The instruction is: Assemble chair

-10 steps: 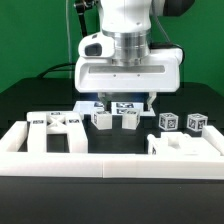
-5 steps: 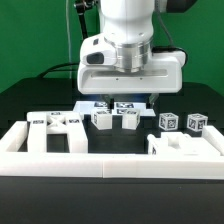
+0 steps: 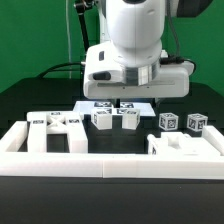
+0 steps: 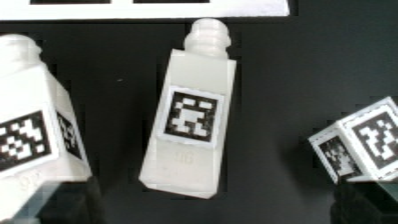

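Observation:
Loose white chair parts with marker tags lie on the black table. Two short legs (image 3: 102, 119) (image 3: 128, 119) lie side by side in the middle. A frame-like part (image 3: 55, 125) lies at the exterior view's left, and two small tagged blocks (image 3: 169, 121) (image 3: 195, 122) at its right. My gripper (image 3: 127, 101) hangs just above the two legs and holds nothing. In the wrist view one leg (image 4: 192, 115) lies below me, with another part on each side (image 4: 32, 120) (image 4: 365, 140). The jaws look spread, with dark blurred shapes at the frame's edge.
The marker board (image 3: 100, 105) lies behind the legs and also shows in the wrist view (image 4: 160, 8). A long low white border rail (image 3: 110, 165) runs along the front. Another white part (image 3: 185, 145) sits against the rail at the exterior view's right.
My gripper has shifted toward the exterior view's right. The chair parts have not moved.

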